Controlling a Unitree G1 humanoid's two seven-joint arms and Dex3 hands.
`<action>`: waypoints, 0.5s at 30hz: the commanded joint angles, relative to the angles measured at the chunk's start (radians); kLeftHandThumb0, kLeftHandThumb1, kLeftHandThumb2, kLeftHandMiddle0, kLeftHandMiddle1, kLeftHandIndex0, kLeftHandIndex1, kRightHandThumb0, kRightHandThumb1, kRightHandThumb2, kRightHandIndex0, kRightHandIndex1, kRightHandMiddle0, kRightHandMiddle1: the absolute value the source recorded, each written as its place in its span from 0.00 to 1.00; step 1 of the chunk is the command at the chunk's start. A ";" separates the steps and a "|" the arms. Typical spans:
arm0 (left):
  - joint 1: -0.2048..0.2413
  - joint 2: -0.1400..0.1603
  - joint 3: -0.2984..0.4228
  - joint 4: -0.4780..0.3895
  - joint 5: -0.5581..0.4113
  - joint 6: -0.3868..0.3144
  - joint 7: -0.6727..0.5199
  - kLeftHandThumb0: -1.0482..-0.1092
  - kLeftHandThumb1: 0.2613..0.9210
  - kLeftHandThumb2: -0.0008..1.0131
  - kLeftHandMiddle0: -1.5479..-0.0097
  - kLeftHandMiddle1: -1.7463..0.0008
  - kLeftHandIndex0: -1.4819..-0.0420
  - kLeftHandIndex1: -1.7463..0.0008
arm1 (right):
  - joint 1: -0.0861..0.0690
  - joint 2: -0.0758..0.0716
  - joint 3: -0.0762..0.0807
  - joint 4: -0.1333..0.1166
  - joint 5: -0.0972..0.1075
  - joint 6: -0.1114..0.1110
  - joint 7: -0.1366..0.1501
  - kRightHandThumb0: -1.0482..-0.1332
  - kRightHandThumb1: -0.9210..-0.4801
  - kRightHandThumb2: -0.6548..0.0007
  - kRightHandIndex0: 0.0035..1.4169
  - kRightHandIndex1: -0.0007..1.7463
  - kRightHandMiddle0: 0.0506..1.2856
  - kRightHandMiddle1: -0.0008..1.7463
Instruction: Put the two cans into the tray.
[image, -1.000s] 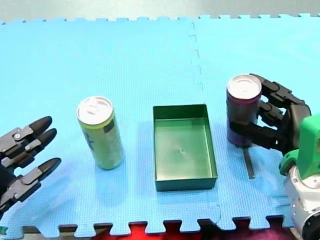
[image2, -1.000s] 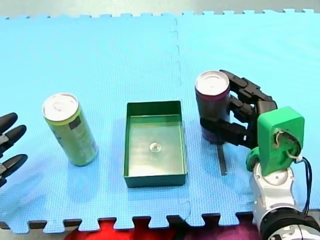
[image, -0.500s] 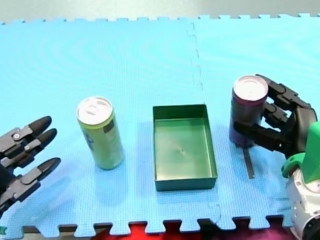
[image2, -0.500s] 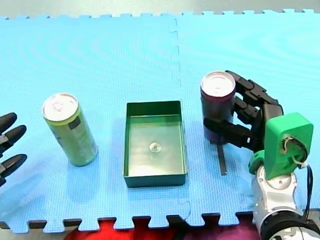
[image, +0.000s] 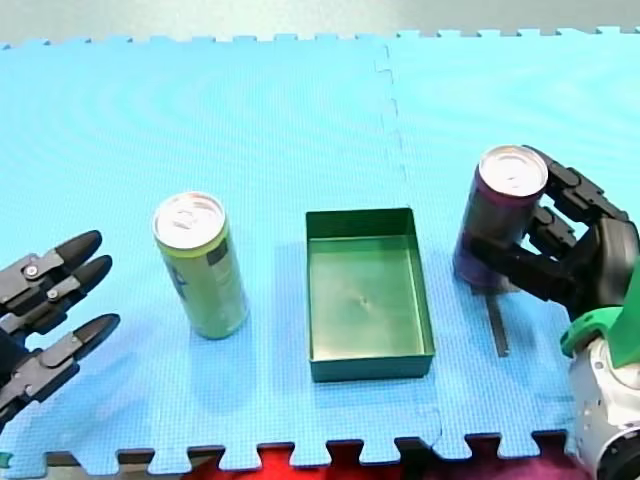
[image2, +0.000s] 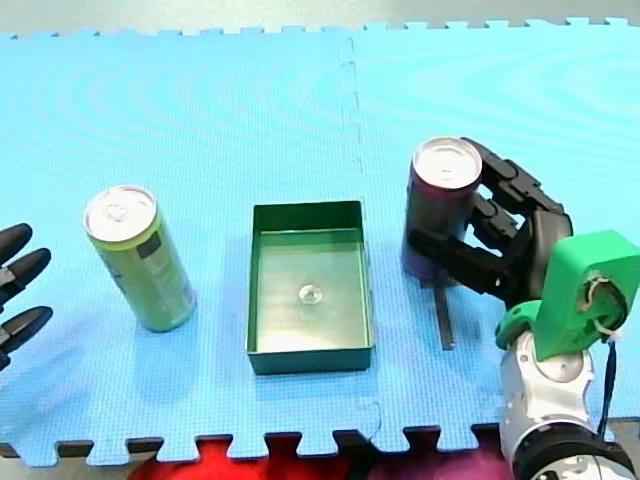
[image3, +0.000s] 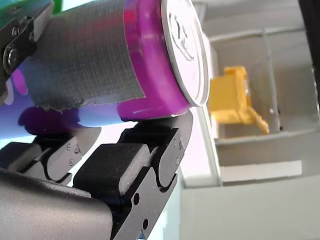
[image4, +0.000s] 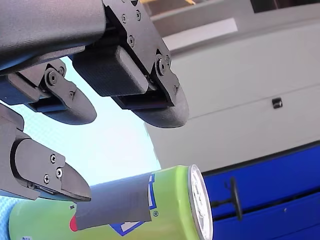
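Mat (image: 250, 120): R hand (image: 565, 245) holds purple can (image: 495, 215) tilted away from tray (image: 360, 216).

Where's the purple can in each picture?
First head view: the purple can is right of the green tray, in the right hand.
Second head view: same spot, right of the tray.
First wrist view: close up, above the black fingers.
Second wrist view: looks at the green can instead.
Landmark: the right hand's fingers round it. The left hand is at the left edge.
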 joint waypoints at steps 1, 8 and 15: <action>-0.004 0.007 0.001 0.004 0.001 0.001 0.004 0.00 0.83 0.00 0.53 1.00 0.49 1.00 | -0.017 -0.003 -0.006 -0.014 0.008 0.004 -0.007 0.74 0.41 1.00 0.91 0.00 0.93 0.00; -0.009 0.007 -0.001 0.010 0.004 0.000 0.003 0.00 0.84 0.00 0.53 1.00 0.50 1.00 | -0.043 0.011 0.001 -0.075 0.010 0.004 -0.028 0.75 0.41 1.00 0.91 0.00 0.93 0.00; -0.009 0.004 -0.004 0.011 0.008 0.000 0.007 0.00 0.84 0.00 0.53 1.00 0.49 1.00 | -0.034 0.010 0.034 -0.125 -0.026 -0.031 -0.058 0.76 0.41 1.00 0.92 0.00 0.93 0.00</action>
